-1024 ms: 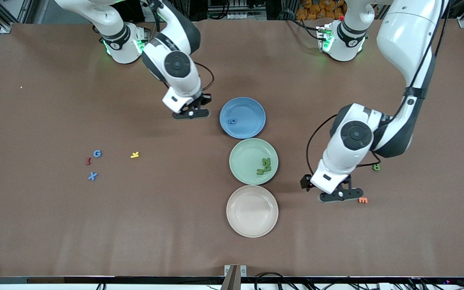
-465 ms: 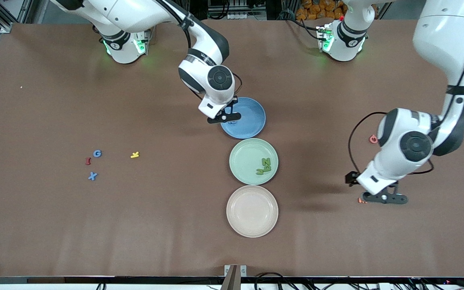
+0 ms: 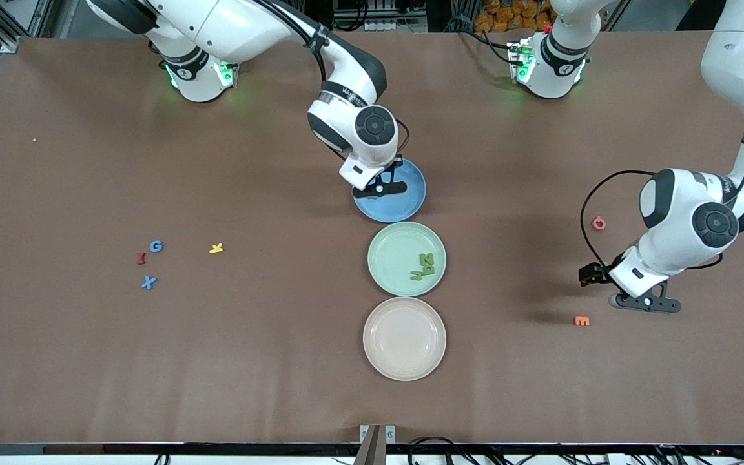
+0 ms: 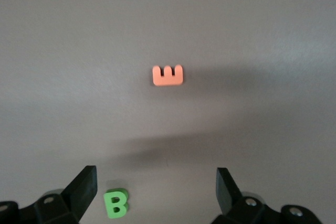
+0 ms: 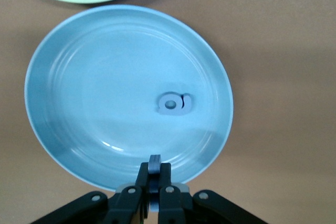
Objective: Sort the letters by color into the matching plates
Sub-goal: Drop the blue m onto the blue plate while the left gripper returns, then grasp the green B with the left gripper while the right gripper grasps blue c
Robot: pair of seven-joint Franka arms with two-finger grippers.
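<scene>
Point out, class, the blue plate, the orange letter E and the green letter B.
blue plate [image 5: 79, 103], right wrist view, bare floor of the dish.
orange letter E [image 4: 168, 75], left wrist view, middle of its body.
green letter B [image 4: 116, 204], left wrist view, middle of its face.

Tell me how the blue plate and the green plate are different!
The blue plate is medium blue; the green plate is pale mint. The blue plate holds one blue letter; the green plate holds a small heap of green letters. The right gripper hovers over the blue plate; nothing hovers over the green plate. Both are round and look alike in size.
</scene>
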